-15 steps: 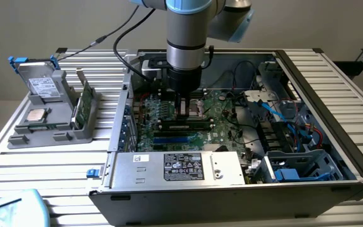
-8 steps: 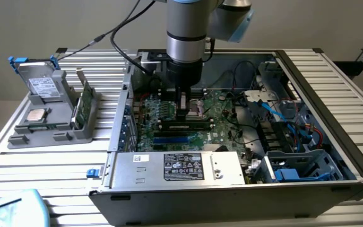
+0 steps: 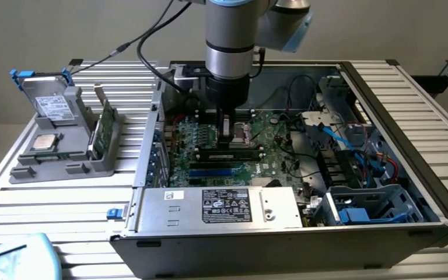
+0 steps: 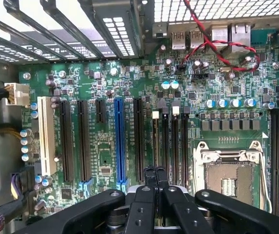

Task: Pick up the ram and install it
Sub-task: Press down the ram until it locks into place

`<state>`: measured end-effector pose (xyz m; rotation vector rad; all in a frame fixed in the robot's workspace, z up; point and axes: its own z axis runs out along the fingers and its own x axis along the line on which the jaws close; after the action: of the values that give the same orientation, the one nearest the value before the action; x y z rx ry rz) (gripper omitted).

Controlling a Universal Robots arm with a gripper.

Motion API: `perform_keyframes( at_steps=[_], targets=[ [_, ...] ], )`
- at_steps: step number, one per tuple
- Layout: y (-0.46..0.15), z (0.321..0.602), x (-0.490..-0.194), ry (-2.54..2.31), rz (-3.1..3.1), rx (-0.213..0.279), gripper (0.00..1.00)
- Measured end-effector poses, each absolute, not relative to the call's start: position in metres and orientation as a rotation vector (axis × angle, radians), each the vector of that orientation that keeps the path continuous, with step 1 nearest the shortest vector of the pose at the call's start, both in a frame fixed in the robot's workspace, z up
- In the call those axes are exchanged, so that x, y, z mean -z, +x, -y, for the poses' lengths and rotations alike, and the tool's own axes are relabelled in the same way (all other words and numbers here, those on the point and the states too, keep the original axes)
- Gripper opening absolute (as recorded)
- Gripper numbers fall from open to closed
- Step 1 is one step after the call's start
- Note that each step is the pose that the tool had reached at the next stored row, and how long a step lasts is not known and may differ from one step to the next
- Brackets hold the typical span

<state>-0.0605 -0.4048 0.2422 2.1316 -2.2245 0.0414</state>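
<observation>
The ram, a slim green stick with black chips, stands on edge in a motherboard slot inside the open computer case. My gripper hangs straight down over the stick's middle. Its fingertips are at the stick's top edge, and I cannot tell whether they touch it. In the wrist view the gripper is shut, its black fingers pressed together over a thin dark slot beside the processor socket. I see nothing clamped between them.
A grey power supply fills the case's front. Blue and red cables crowd the exterior view's right side. Left of the case, a grey tray holds a silver processor chip, a green bracketed card and a drive.
</observation>
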Motion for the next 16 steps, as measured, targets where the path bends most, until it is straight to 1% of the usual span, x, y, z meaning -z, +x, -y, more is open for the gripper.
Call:
perform_keyframes(
  at_steps=[16],
  targets=[
    [-0.061,0.405,-0.229,2.134,2.229,-0.039,0.13]
  ],
)
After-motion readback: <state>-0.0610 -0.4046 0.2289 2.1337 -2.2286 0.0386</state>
